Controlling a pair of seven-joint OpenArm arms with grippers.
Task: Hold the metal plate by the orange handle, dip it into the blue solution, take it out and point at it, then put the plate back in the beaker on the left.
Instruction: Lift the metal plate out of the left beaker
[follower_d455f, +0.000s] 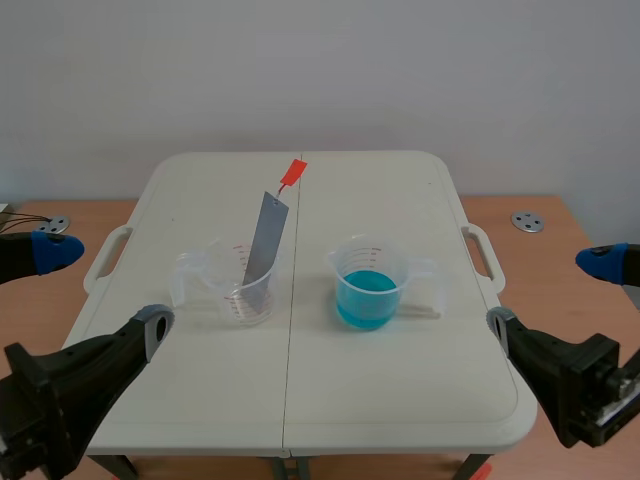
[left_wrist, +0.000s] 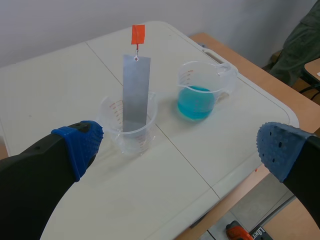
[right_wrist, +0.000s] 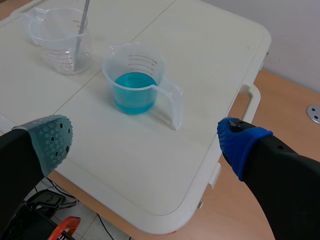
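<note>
A grey metal plate leans upright in the clear beaker on the left, and its orange handle sticks up above the rim. To the right, a second clear beaker holds the blue solution. My left gripper is open at the table's near left corner, well short of the plate. My right gripper is open at the near right edge, with the blue beaker ahead of it. Neither gripper holds or touches anything.
The white folding table has a centre seam and side handles. It stands on a wooden surface that has a small metal disc at the left and another at the right. Dark green cloth is beyond the table's far right.
</note>
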